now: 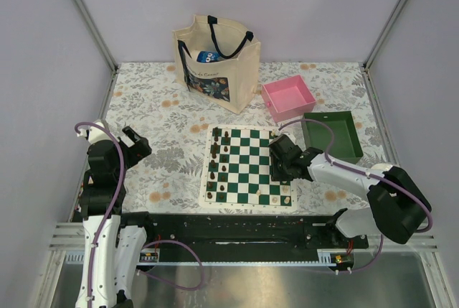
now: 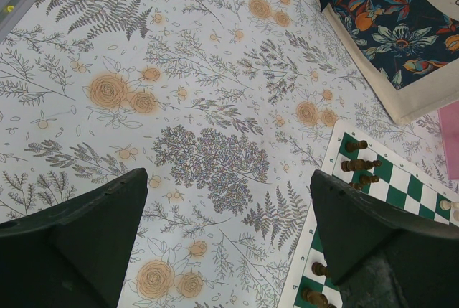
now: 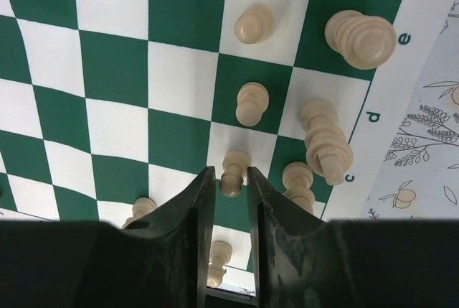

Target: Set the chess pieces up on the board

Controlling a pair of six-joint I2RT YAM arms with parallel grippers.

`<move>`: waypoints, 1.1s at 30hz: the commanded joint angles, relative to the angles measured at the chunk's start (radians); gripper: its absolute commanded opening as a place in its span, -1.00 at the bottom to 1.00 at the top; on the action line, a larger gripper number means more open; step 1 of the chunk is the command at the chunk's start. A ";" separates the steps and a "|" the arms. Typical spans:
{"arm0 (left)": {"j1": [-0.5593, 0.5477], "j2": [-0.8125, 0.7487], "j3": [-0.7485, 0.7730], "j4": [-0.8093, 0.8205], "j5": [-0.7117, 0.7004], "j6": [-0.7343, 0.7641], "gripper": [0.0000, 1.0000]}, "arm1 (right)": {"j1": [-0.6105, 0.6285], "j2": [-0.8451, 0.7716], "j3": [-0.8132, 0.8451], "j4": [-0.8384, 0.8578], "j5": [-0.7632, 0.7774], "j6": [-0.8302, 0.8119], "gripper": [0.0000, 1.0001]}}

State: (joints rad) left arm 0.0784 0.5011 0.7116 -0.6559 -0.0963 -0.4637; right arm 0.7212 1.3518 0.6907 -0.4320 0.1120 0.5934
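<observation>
While the right gripper [image 3: 231,179] stands low over the flat green-and-white chequered board [image 3: 115,57], its jaws stand slightly open around a small cream turned pawn [image 3: 235,161], not pinching it. Whether its foot rests on the square I cannot tell from this angle. That pawn is on the board's cream side, near the 3 o'clock edge in the overhead view.

Crowding is the risk. A stouter cream piece [image 3: 297,182] stands just beside the finger at 3 o'clock, a tall cream piece [image 3: 326,143] at 2 o'clock, and another cream pawn [image 3: 251,103] at 12. A sideways drift or a wide opening could tip them. An uneven opening could topple the pawn between the jaws or leave it straddling two squares. Its long axis runs upright, head toward the wrist camera.

Farther off, the dark brown pieces [image 1: 219,164] line the 9 o'clock edge. The left gripper [image 2: 229,243] hangs spread wide over the floral tablecloth [image 2: 201,71], holding nothing.
</observation>
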 commanded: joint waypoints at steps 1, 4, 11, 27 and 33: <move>0.004 0.004 0.002 0.050 0.018 0.000 0.98 | 0.009 -0.003 0.032 0.021 0.005 -0.012 -0.28; 0.003 0.004 0.002 0.050 0.018 0.000 0.98 | 0.009 -0.019 0.030 0.021 -0.002 -0.014 -0.18; 0.003 0.001 0.002 0.050 0.020 0.000 0.98 | 0.007 -0.086 0.049 0.025 -0.053 -0.026 -0.13; 0.006 0.005 0.003 0.050 0.023 0.000 0.98 | 0.096 -0.045 0.043 0.098 -0.201 -0.021 0.11; 0.004 0.002 0.002 0.050 0.020 0.000 0.98 | 0.144 0.000 0.050 0.096 -0.230 -0.015 0.11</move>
State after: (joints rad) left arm 0.0784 0.5014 0.7116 -0.6559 -0.0891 -0.4637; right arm 0.8349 1.3293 0.7017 -0.3595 -0.0826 0.5808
